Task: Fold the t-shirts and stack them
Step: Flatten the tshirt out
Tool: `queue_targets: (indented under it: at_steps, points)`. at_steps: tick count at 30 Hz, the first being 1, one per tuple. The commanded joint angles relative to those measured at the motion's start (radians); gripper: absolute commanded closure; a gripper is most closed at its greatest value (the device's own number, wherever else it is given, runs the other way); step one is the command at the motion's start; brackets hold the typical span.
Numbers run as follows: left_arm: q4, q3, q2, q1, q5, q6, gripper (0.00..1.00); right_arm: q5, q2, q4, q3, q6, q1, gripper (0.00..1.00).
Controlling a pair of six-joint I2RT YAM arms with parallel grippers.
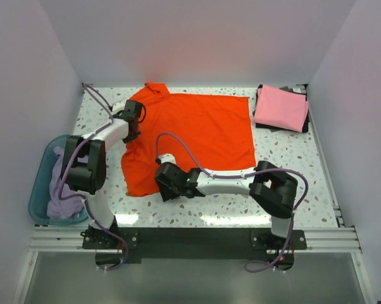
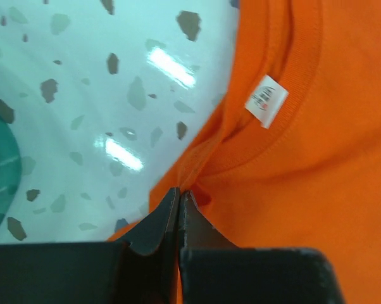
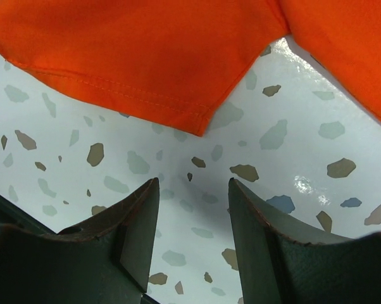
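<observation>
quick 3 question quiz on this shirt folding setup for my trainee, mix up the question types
1. True or false: the right gripper is clamped on the orange-red t-shirt.
2. The left gripper is shut on the orange-red t-shirt's: A) bottom hem B) edge by the collar C) care label.
3. Where is the lavender t-shirt?
Key: 1 false, its jaws stand open over bare table, just short of the cloth. 2 B. 3 bunched in the teal basin at the table's left edge.
</observation>
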Motion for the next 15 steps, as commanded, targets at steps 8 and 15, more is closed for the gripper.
queue_targets:
  at_steps: [8,15]
  points:
    - [-0.03,-0.091,-0.106,0.137,-0.028,-0.037,0.99,0.073,0.036,0.03,0.067,0.025,0.004,0.49]
    - [-0.018,-0.079,-0.147,0.151,0.009,-0.006,0.71,0.099,-0.016,0.033,0.02,0.028,0.004,0.49]
